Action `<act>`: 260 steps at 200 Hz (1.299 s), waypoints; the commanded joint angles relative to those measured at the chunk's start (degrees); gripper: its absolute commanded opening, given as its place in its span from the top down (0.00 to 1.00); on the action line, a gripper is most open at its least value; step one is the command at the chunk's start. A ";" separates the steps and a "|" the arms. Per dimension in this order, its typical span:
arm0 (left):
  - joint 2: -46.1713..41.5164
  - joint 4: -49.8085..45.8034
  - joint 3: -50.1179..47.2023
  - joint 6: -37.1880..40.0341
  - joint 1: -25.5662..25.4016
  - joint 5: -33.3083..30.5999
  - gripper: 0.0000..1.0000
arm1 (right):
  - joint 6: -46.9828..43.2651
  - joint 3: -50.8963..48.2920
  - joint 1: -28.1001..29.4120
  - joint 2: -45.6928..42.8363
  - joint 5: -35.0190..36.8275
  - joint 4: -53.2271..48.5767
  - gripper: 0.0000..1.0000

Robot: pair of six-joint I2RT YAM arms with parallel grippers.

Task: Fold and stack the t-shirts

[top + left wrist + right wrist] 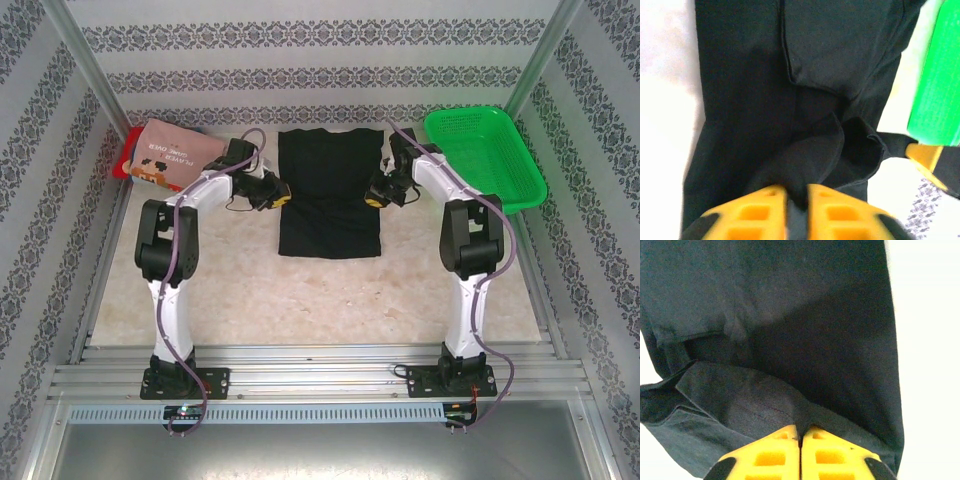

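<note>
black shirt (330,195): matt soft cloth, creased
pink shirt (175,155): cloth, printed
basket (478,150): glossy plastic mesh
your left fingers (757,212): matt yellow plastic
rails (320,378): bare metal

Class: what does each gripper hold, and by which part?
Both hold the black t-shirt: the left gripper pinches its left side edge, the right gripper its right side edge.

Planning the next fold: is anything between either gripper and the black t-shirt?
Nothing visible stands between them. The left gripper and the right gripper each pinch a fold of the black t-shirt at its side edges.
</note>
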 commanded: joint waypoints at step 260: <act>-20.92 18.72 -38.36 -11.39 -4.50 1.09 0.37 | 10.87 -45.52 0.83 -22.66 -4.39 27.89 0.43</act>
